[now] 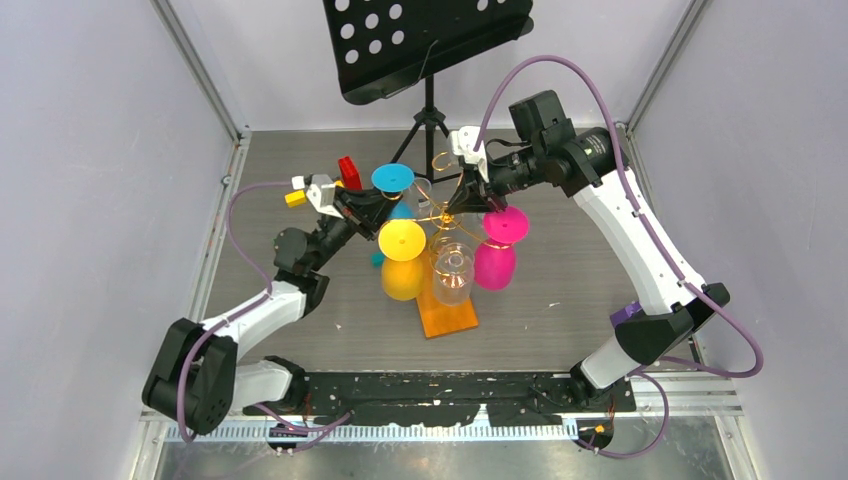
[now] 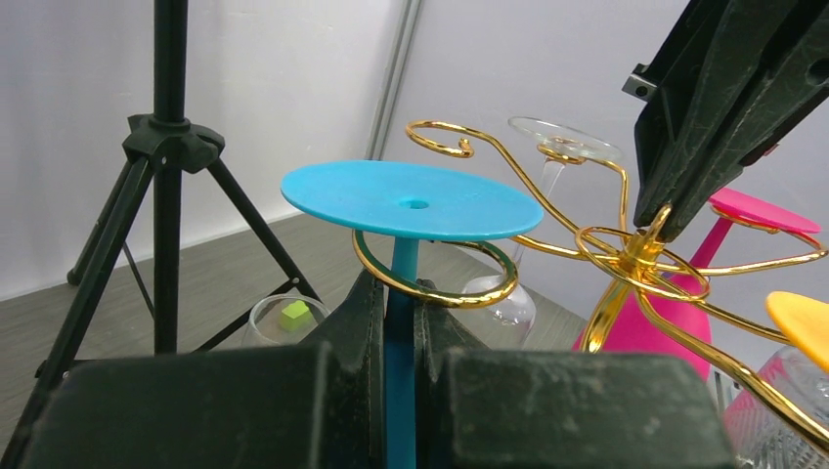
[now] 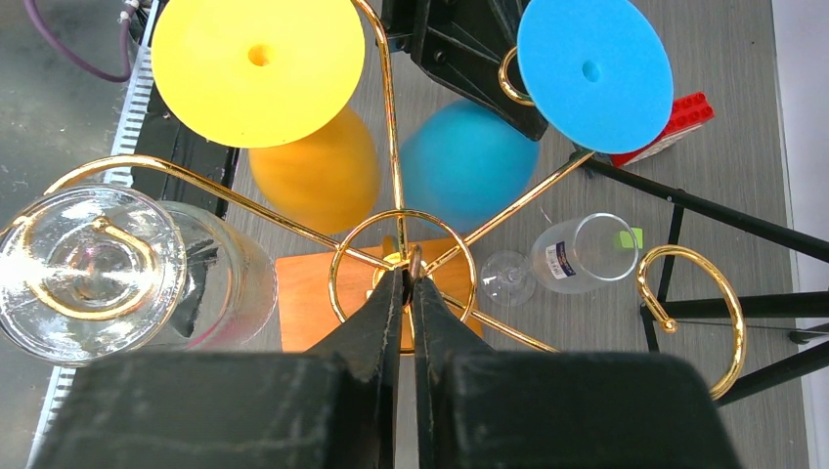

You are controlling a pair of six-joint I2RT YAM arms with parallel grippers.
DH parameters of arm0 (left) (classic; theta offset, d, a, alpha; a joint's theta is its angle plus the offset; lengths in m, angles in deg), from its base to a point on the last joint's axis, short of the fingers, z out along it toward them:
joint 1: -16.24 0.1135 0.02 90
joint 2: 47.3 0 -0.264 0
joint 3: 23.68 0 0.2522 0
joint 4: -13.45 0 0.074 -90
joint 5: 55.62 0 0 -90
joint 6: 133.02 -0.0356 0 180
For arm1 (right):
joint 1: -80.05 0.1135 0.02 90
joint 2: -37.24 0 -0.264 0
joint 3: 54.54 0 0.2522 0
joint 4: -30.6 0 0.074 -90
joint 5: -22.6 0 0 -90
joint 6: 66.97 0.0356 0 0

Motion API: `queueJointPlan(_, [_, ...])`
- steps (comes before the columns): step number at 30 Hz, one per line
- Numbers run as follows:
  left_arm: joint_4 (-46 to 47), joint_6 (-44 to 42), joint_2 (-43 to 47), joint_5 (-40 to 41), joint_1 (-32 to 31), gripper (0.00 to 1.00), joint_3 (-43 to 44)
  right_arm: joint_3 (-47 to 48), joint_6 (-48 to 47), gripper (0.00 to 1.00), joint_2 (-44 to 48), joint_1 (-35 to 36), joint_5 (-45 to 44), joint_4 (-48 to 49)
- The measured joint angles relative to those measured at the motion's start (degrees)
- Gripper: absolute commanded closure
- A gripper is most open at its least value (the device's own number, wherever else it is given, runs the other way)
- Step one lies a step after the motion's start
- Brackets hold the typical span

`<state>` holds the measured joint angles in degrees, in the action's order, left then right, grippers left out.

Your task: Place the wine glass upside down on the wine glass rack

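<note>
Blue wine glass (image 1: 393, 178) hangs upside down on the far-left side of the wine glass rack (image 1: 450, 318), foot on top and bowl below. Its stem runs down through one of the rack's curled gold loop arms, and the loop curls around the stem just under the foot. Whether the foot bears on the loop cannot be told.

The left pincer (image 2: 401, 293) is closed on the blue stem just beneath that loop, its dark fingers (image 2: 357, 322) pressed against both sides. The right pincer (image 3: 411, 283) comes in from the rack's far-right side and is pinched shut on the small gold knot at the top of the rack's central stem, inside the ring where the arms meet.

A yellow glass (image 1: 402, 262) hangs inverted on the rack's near-left arm, a pink glass (image 1: 497, 262) on its right arm, and a clear glass (image 1: 452, 272) on its near arm, over the orange base. One more clear foot shows on an arm at the rack's far side in the left wrist view.

On the surface (image 1: 560, 290) beyond the rack a clear wine glass stands upright with something small and green behind it. A red brick (image 1: 348, 170) sits to the rack's far left, past the blue glass. The black music stand (image 1: 430, 40) rises on its tripod behind the rack.
</note>
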<state>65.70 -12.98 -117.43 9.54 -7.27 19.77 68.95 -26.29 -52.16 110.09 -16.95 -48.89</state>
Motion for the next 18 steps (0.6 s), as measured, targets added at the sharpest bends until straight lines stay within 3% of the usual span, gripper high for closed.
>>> queueJointPlan(15, [1.51,-0.68,3.26,-4.11,0.02,1.00,-3.26,0.00,0.20,0.95,0.00,0.00,-0.22,0.11])
queueJointPlan(18, [1.44,-0.96,3.26,-5.14,0.02,0.84,-3.26,0.00,0.24,0.95,-0.02,0.00,-0.22,0.13])
